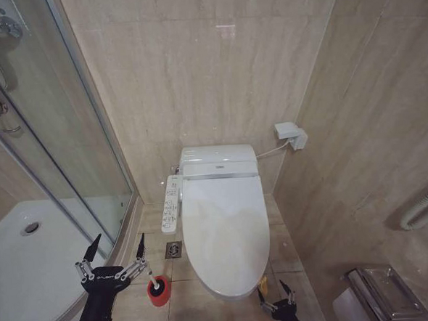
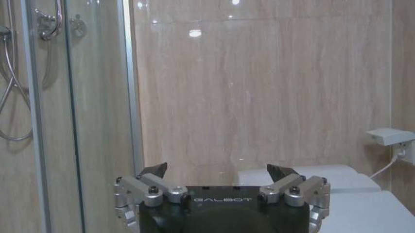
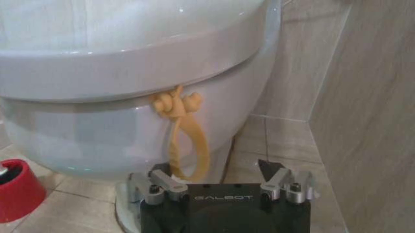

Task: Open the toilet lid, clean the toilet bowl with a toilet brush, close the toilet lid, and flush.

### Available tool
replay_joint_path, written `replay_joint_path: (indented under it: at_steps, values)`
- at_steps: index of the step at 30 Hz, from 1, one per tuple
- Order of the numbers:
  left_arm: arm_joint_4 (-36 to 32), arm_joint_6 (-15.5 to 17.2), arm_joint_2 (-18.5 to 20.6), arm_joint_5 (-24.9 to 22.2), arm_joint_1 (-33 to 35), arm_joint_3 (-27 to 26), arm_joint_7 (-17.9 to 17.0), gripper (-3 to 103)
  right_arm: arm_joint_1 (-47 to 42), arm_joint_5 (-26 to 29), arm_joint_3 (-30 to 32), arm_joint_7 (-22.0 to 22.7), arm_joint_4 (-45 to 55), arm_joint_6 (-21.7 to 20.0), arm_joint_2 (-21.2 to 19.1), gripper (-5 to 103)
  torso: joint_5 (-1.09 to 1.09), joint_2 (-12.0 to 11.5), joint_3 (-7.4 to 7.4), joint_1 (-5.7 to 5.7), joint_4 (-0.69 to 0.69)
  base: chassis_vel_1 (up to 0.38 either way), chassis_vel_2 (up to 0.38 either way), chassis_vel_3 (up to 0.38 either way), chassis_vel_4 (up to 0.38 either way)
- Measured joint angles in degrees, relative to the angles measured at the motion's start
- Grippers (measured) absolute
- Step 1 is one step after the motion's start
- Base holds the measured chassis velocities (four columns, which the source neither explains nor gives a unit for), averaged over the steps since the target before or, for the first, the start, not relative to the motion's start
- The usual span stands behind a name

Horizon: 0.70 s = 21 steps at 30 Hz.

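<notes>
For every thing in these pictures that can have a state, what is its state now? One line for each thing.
toilet lid: closed, flat over the bowl.
yellow loop: tied at the lid's front edge, hanging free, not gripped.
toilet brush: standing in its red holder on the floor.
left gripper: open, empty, raised near the shower door.
right gripper: open, empty, low before the loop.

Even, warm indoor light from overhead leaves bright glare spots on the glossy wall tiles (image 2: pixel 194 33), soft shadows, and slight softness in both wrist views.
</notes>
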Motion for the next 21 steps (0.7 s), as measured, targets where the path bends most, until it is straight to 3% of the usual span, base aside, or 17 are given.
replay_joint_path:
  at_steps: [5, 6, 13, 14, 21]
  values:
    - [0.0, 0.0, 0.0, 0.0, 0.0, 0.0, 0.0, 100, -0.1, -0.1, -0.1, -0.3, 0.0, 0.3, 0.6, 94, 0.00, 0.0, 0.00, 0.00, 0.00, 0.000, 0.000, 0.000, 0.000]
    - [0.0, 0.0, 0.0, 0.0, 0.0, 0.0, 0.0, 100, -0.1, -0.2, -0.1, -0.4, 0.0, 0.3, 0.9, 68, 0.00, 0.0, 0.00, 0.00, -0.01, 0.000, 0.000, 0.000, 0.000]
    - [0.0, 0.0, 0.0, 0.0, 0.0, 0.0, 0.0, 100, -0.2, -0.3, 0.0, -0.5, 0.3, 0.6, 0.7, 68, 0.00, 0.0, 0.00, 0.00, 0.00, 0.000, 0.000, 0.000, 0.000]
    - [0.0, 0.0, 0.0, 0.0, 0.0, 0.0, 0.0, 100, -0.4, -0.3, 0.0, -0.5, 0.6, 0.6, 0.6, 40, 0.00, 0.0, 0.00, 0.00, 0.00, 0.000, 0.000, 0.000, 0.000]
    - [0.0, 0.0, 0.0, 0.0, 0.0, 0.0, 0.0, 100, -1.5, -0.2, 0.2, -0.5, 1.9, 0.9, 0.4, 40, 0.00, 0.0, 0.00, 0.00, 0.00, 0.000, 0.000, 0.000, 0.000]
